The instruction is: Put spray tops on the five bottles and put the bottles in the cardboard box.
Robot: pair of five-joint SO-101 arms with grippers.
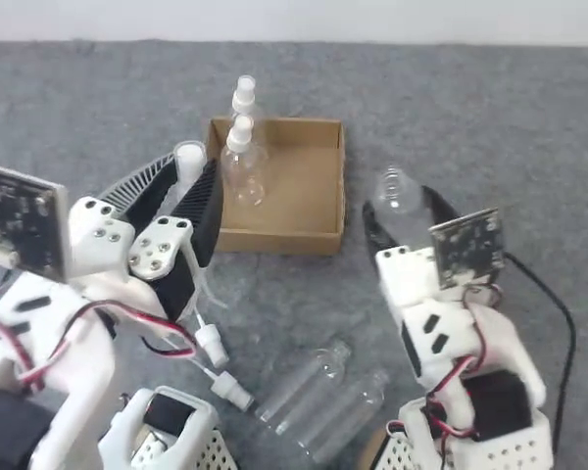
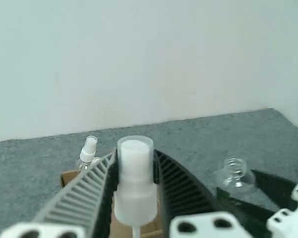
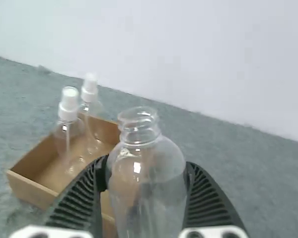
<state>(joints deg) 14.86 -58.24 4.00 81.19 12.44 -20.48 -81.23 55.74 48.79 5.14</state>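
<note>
Left gripper (image 1: 191,168): we found it clamped on a spray top, its jaws only as far apart as the top is wide.
Spray top (image 2: 135,178): it was held upright off the table (image 1: 490,117), nozzle cap up, with a thin tube showing below it.
Cardboard box (image 1: 279,240): in the high view it sat between the two grippers, and two capped bottles (image 1: 243,162) stood at its 11 o'clock corner.
Open bottle (image 3: 144,168): it stood upright with its bare neck up, gripped round the body.
Right gripper (image 1: 402,211): its jaws were closed round the open bottle and pressed on both flanks.
Key relation: in the high view the bottle's mouth lay at about 3 o'clock from the spray top, well apart, with the box corner between them. Both long axes were vertical. We judged that the top had to travel across and come down tube-first into the neck.
Remaining parts: two loose spray tops (image 1: 220,367) and two bare bottles (image 1: 323,392) lay flat toward 6 o'clock, between the arms.
</note>
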